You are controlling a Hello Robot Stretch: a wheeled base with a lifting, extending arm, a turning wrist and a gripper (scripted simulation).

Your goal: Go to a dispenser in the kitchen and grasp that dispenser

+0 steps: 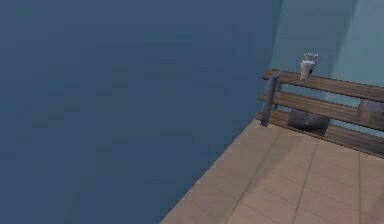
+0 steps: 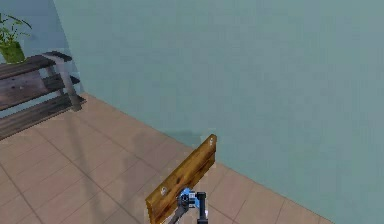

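Observation:
A small pale grey container (image 1: 309, 66) with a darker top stands on the top board of a wooden slatted shelf (image 1: 325, 102) against the light blue wall at the forward view's right. I cannot make out whether it is a dispenser. At the arm side view's bottom edge, the gripper's dark bluish body (image 2: 190, 208) shows just below a wooden board (image 2: 183, 180) that is seen at a slant, with the tiled floor in view around it. With the board right at the gripper's far end, I cannot tell whether it holds anything.
A dark blue wall (image 1: 110, 100) takes up the forward view's left and middle, close by. Tan tiled floor (image 1: 290, 180) runs toward the shelf. At the arm side view's left a wooden shelf (image 2: 35, 85) carries a green plant (image 2: 10, 38); a light blue wall (image 2: 250, 80) lies behind.

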